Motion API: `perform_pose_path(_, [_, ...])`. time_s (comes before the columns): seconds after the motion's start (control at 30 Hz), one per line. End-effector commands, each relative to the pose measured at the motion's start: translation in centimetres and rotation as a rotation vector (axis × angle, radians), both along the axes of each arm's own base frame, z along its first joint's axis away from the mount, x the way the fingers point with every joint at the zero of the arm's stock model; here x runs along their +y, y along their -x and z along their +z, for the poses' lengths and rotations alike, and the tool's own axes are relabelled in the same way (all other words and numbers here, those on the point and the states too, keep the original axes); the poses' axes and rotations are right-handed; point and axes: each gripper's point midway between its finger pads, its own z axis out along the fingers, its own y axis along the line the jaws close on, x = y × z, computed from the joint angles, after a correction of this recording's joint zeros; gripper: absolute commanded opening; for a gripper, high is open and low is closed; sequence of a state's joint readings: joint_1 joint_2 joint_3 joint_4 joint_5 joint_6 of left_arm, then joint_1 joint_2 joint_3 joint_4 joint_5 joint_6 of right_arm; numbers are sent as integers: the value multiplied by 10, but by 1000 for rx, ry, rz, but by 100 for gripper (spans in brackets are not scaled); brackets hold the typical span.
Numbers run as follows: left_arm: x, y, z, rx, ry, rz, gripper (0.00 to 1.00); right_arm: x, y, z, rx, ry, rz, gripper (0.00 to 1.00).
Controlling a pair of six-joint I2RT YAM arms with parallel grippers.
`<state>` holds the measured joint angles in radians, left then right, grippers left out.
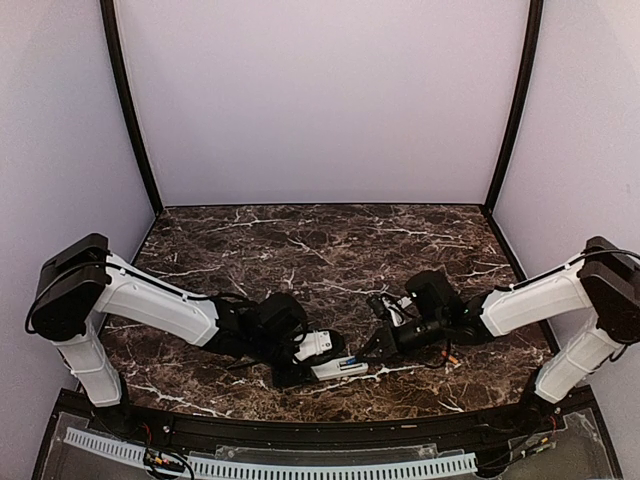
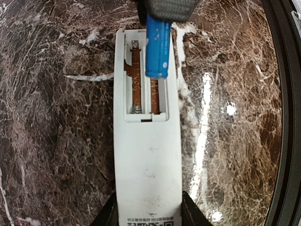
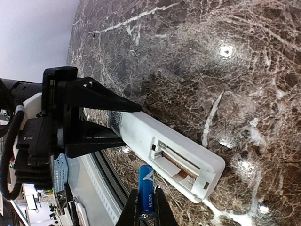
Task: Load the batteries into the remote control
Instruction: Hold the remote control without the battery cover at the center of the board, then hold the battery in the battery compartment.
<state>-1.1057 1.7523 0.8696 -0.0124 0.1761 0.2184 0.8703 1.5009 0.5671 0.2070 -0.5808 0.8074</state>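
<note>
The white remote control [image 2: 148, 160] lies back up on the marble with its battery bay [image 2: 146, 80] open; it also shows in the right wrist view [image 3: 136, 129] and the top view [image 1: 335, 369]. My left gripper [image 2: 148, 209] is shut on its sticker end. My right gripper [image 3: 146, 209] is shut on the blue battery [image 3: 146, 188]. In the left wrist view the blue battery [image 2: 157, 47] hangs tilted over the right slot at the bay's far end. Orange-brown shows in both slots; I cannot tell whether the orange battery is in there.
The black front rail of the table [image 2: 287, 94] runs close beside the remote. A white slotted cable duct [image 1: 270, 465] lies below the rail. Both arms meet at the near middle of the marble top [image 1: 320, 250].
</note>
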Motion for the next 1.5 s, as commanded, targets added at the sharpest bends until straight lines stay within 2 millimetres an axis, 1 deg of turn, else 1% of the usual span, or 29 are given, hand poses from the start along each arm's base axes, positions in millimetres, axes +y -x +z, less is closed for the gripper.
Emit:
perform_pose_path(0.0, [9,10,-26,63,-78,28,13,8,-3,-10,12,1,-12,0])
perform_pose_path(0.1, [10,10,-27,64,-81,33,13,12,-5,-14,19,-1,-7,0])
perform_pose_path(0.2, [10,10,-27,63,-83,38,13,12,-6,-21,25,20,-7,0])
perform_pose_path(0.4, [11,10,-27,63,-85,39,13,5,-7,-30,36,45,-58,0])
perform_pose_path(0.5, [11,10,-28,62,-88,36,13,1,-9,-29,36,56,-81,0])
perform_pose_path(0.8, [13,10,-30,66,-99,39,13,-7,-15,-14,0,74,-133,0])
perform_pose_path(0.87, [12,10,-30,67,-99,40,13,-6,-16,-15,3,65,-145,0])
perform_pose_path(1.07, [12,9,-32,73,-109,53,13,0,-14,-29,40,71,-162,0])
perform_pose_path(1.37, [12,8,-33,76,-112,59,12,-15,-18,-35,21,129,-248,0])
perform_pose_path(1.47, [12,8,-34,79,-113,64,12,-16,-17,-38,32,134,-256,0])
